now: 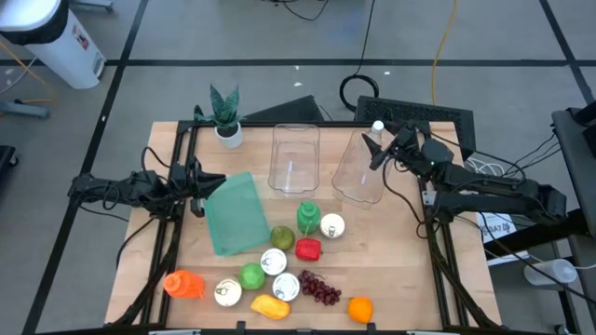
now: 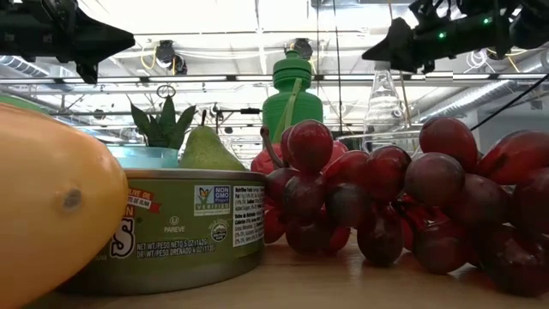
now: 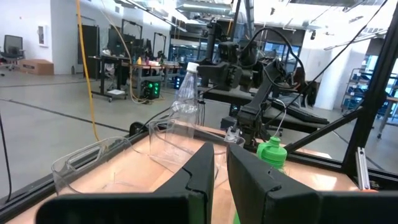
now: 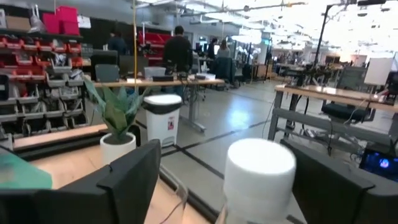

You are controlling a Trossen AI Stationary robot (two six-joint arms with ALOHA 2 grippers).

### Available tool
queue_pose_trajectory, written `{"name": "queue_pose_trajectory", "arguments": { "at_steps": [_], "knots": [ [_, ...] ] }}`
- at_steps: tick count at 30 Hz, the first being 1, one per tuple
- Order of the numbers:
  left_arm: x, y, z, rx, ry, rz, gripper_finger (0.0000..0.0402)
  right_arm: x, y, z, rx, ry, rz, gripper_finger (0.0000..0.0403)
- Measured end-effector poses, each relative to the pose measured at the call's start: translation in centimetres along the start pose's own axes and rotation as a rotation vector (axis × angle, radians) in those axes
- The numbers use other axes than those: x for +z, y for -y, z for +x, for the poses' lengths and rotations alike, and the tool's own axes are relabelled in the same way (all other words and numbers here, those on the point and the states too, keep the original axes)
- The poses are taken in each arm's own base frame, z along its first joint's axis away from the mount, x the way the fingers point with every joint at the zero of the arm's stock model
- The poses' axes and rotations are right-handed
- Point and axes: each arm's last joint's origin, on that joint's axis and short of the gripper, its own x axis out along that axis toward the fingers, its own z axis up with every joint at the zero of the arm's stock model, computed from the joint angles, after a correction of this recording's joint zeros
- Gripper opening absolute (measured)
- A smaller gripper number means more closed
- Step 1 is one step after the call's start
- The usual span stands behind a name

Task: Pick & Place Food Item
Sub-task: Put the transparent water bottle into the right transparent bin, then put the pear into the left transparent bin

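Observation:
Food lies on the near half of the table: purple grapes [image 1: 319, 288] [image 2: 386, 197], an orange [image 1: 359, 309], a yellow mango [image 1: 268, 305] [image 2: 51, 215], a red pepper [image 1: 308, 248], a pear [image 1: 282, 237], a lime [image 1: 251, 275], several cans [image 1: 274, 262] and a green bottle [image 1: 308, 217] standing upright. My left gripper [image 1: 197, 189] [image 3: 221, 168] is slightly open, in the air beside a flat green pouch [image 1: 237, 214]. My right gripper [image 1: 377, 147] [image 4: 227, 186] is open; its fingers stand on either side of the white cap [image 4: 259, 171] of a clear flask [image 1: 358, 169].
A clear rectangular tub [image 1: 294, 156] stands at the table's far middle, next to the flask. A potted plant [image 1: 226, 119] stands at the far left. An orange packet [image 1: 183, 284] lies near the near-left corner. A black keyboard [image 1: 419, 113] lies past the far edge.

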Motion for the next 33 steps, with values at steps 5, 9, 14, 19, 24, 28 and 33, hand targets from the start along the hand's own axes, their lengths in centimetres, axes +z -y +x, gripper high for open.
{"name": "queue_pose_trajectory", "arguments": {
  "at_steps": [5,9,14,19,24,28,33],
  "knots": [
    [0.0,0.0,0.0,-0.001,0.000,0.000,0.0051,0.9,0.2,-0.4,-0.005,0.043,-0.018,0.0322],
    [0.0,0.0,0.0,-0.001,0.000,0.000,0.0051,1.8,0.5,-0.8,-0.011,0.082,-0.030,0.0322],
    [0.0,0.0,0.0,-0.001,0.000,0.000,0.0051,4.4,0.9,-1.9,-0.009,0.187,-0.003,0.0322],
    [0.0,0.0,0.0,-0.001,-0.001,0.003,0.0051,8.2,0.9,-3.9,0.088,0.242,0.031,0.0322],
    [0.0,0.0,0.0,-0.003,-0.002,-0.002,0.0051,11.7,0.6,-5.9,0.298,0.121,0.082,0.0322],
    [0.0,0.0,0.0,-0.003,-0.001,-0.004,0.0051,12.2,-0.4,-6.7,0.591,0.069,0.140,0.0302],
    [0.0,0.0,0.0,-0.010,0.000,-0.042,0.0051,10.1,-2.5,-6.7,0.776,-0.007,0.145,0.0239]
  ]
}}
